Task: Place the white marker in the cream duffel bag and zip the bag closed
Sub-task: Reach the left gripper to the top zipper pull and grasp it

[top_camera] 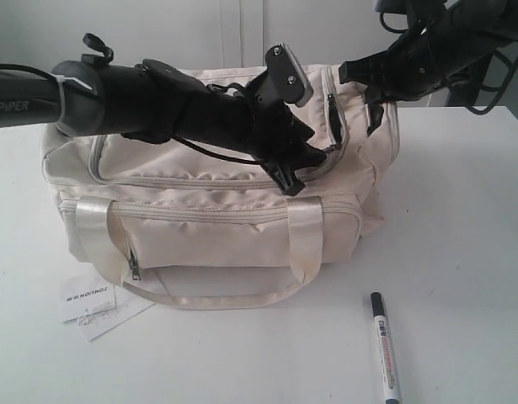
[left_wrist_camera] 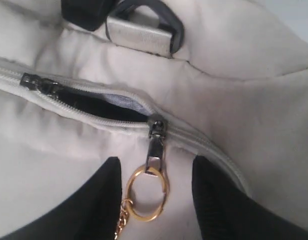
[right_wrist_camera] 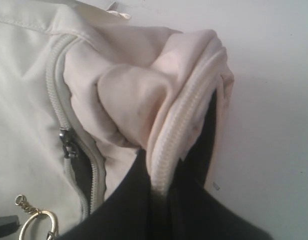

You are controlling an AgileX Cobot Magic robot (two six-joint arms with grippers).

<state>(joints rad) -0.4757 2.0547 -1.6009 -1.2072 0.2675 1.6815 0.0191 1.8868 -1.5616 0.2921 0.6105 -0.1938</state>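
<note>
The cream duffel bag [top_camera: 208, 210] stands in the middle of the table. Its top zipper [left_wrist_camera: 88, 105] shows a short dark gap, with the slider [left_wrist_camera: 156, 127] at the gap's end. My left gripper [left_wrist_camera: 156, 165] hangs open over the bag top [top_camera: 294, 178]. A gold ring [left_wrist_camera: 147, 192] on the zipper pull lies between the fingers [left_wrist_camera: 106, 200], touching neither. At the bag's right end, my right gripper [right_wrist_camera: 166, 177] is shut on a fold of corded seam [right_wrist_camera: 179, 125], bunching the fabric up [top_camera: 372, 101]. The white marker [top_camera: 385, 349] lies on the table in front, right of the bag.
A small white paper tag [top_camera: 94, 303] lies by the bag's front left corner. The bag's satin handles [top_camera: 305, 236] hang down its front face, where a side pocket zipper [top_camera: 134, 265] also shows. The white table [top_camera: 461, 219] runs to the right of the bag.
</note>
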